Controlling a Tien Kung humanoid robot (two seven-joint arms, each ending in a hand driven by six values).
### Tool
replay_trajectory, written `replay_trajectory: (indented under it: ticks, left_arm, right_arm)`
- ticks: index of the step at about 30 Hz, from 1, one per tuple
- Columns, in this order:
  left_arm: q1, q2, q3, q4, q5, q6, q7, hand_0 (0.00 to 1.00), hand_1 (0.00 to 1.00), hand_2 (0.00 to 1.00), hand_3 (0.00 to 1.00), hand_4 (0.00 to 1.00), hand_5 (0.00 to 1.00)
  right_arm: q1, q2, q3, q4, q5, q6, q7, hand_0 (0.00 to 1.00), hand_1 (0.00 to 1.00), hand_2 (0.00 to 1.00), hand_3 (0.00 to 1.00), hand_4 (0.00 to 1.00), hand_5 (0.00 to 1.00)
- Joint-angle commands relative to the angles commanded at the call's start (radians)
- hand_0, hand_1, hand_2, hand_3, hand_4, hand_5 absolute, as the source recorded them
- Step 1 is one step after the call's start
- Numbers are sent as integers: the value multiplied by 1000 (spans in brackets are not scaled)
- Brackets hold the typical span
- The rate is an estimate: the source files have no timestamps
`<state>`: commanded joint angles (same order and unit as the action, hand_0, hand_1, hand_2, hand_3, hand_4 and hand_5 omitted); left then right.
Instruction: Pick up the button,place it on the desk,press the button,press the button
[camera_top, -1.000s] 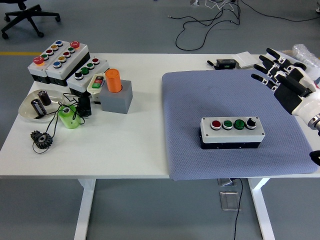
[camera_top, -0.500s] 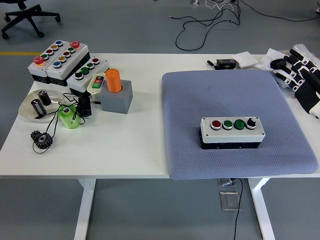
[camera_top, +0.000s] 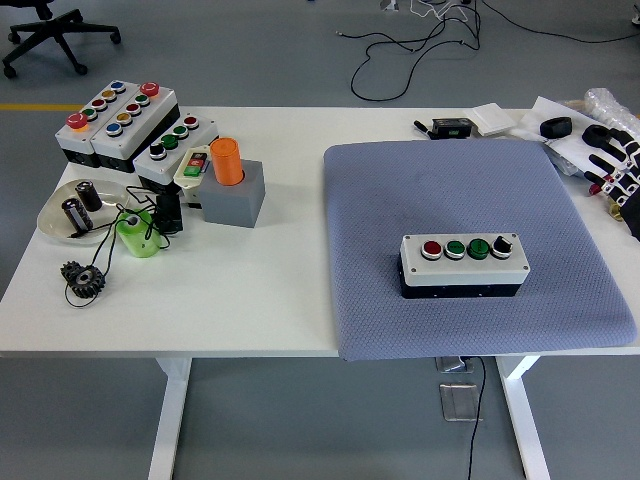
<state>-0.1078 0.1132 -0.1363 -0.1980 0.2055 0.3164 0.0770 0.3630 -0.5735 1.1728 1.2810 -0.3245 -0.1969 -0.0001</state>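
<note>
A white button box (camera_top: 465, 264) with a black base sits on the grey-blue mat (camera_top: 450, 190), right of centre. It carries a red button, two green buttons and a black selector knob. My right hand (camera_top: 615, 165) is at the picture's right edge, far to the right of the box and apart from it, with its fingers spread and holding nothing. My left hand is out of view.
Other button boxes (camera_top: 118, 122) stand at the back left. Near them are an orange cylinder on a grey block (camera_top: 233, 180), a plate with batteries (camera_top: 72, 212), a green part (camera_top: 138, 235) and a black gear (camera_top: 82, 277). Small items lie at the back right (camera_top: 455, 127).
My right hand has drawn back to the right, off the mat's corner to the picture's edge. The button box has not moved.
</note>
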Motion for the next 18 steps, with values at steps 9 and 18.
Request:
replay_trajectory:
  ticks: [9, 18]
  left_arm:
    - [-5, -1, -6, -1, 3, -1, 0, 603, 543, 503, 456, 279, 982]
    - [-7, -2, -12, -2, 5, 0, -2, 602, 546, 506, 459, 279, 985]
  right_arm:
    - [6, 5, 3, -25, -13, 0, -27, 848, 805, 826, 787, 672, 463]
    - [10, 5, 5, -37, -17, -8, -30, 892, 840, 870, 796, 670, 490]
